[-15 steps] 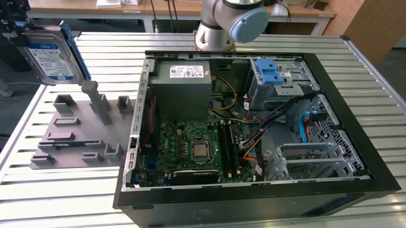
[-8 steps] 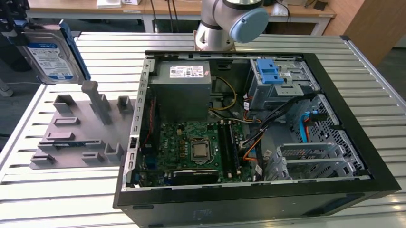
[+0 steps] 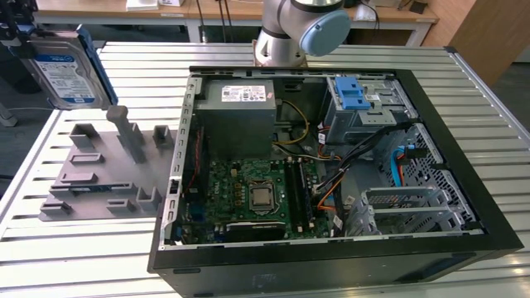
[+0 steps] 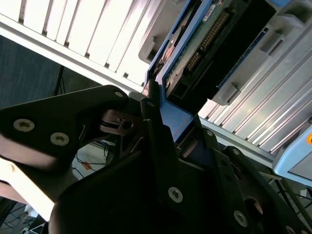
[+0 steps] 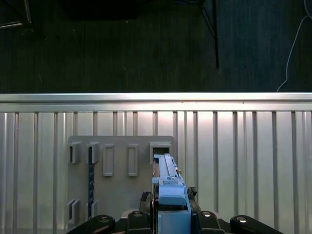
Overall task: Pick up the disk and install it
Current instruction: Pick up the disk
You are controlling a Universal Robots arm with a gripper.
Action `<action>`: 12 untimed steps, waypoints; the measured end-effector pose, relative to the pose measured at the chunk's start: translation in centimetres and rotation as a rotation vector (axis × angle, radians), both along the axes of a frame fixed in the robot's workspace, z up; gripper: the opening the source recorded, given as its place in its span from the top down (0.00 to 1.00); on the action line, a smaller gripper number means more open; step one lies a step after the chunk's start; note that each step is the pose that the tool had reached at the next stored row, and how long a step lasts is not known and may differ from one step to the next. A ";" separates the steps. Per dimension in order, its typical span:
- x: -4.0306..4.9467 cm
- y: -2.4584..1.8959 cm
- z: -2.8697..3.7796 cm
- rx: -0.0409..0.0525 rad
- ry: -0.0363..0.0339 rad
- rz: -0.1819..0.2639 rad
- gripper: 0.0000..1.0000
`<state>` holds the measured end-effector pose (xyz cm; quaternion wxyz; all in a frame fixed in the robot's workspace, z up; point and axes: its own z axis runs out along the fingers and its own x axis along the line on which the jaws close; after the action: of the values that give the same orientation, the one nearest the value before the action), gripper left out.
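The gripper (image 3: 23,34) is clamped on the disk (image 3: 66,69), which hangs from it in the upper left of the exterior view. The disk is in the air, clear of the counter (image 3: 74,261), with its white-and-blue label towards that camera. In the first wrist view the gripper (image 5: 168,207) holds the disk (image 5: 168,183) edge-on by its blue carrier. In the second wrist view a black finger (image 4: 152,126) presses against the carrier, and the disk (image 4: 214,44) shows its circuit-board side.

Under the disk lies a grey slotted fixture (image 5: 122,192) on the ribbed metal counter (image 5: 243,161); the exterior view shows the fixture (image 3: 91,180) at its left. To the right of it the open computer case (image 3: 331,257) lies on its side, with a grey power-supply box (image 3: 240,118), a green motherboard (image 3: 248,192) and a grey cage with blue latches (image 3: 364,105). The arm's base (image 3: 286,37) stands behind the case.
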<state>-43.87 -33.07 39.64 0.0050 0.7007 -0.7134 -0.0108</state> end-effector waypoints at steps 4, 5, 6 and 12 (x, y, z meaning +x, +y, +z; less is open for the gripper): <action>0.00 0.00 0.17 0.0000 0.0000 0.000 0.63; 0.00 0.00 0.22 0.0001 -0.0001 0.000 0.63; 0.00 0.00 0.27 0.0000 -0.0001 0.000 0.63; 0.00 0.00 0.60 0.0000 -0.0001 0.000 0.63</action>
<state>-43.87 -33.07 40.24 0.0050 0.7007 -0.7133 -0.0108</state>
